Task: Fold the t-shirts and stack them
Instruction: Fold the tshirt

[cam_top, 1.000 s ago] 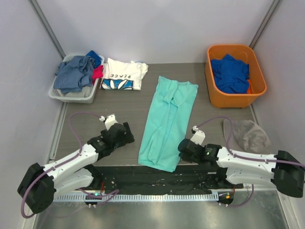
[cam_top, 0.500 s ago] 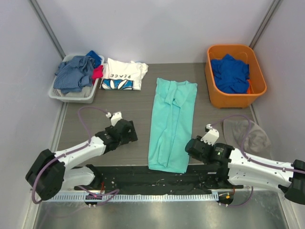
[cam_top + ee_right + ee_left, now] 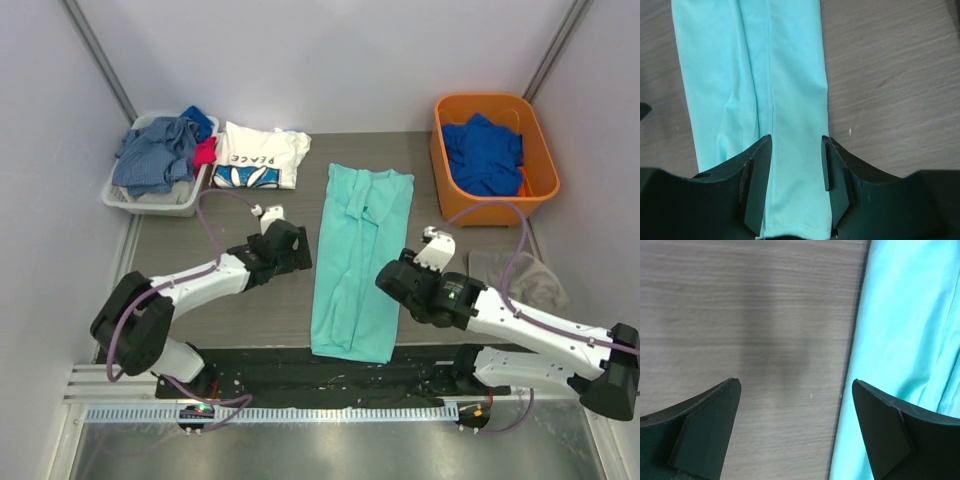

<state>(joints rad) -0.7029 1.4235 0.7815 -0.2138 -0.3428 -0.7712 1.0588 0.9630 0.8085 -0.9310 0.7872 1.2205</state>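
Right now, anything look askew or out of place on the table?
A grey cloth lies crumpled on the table beside the orange bin, outside it. The mint t-shirt strip lies slightly slanted.

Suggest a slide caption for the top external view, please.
Left gripper and right gripper, both open, flank the mint-teal t-shirt folded into a strip; white PEACE t-shirt lies folded beyond.

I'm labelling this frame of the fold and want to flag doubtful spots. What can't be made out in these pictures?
- Right wrist view: whether the right fingers touch the mint-teal t-shirt or hang just above it.
- Top view: that same contact, hidden under the right arm.
- Left wrist view: most of the shirt, cut off by the right edge.
- Top view: what lies under the royal blue garment in the orange bin.
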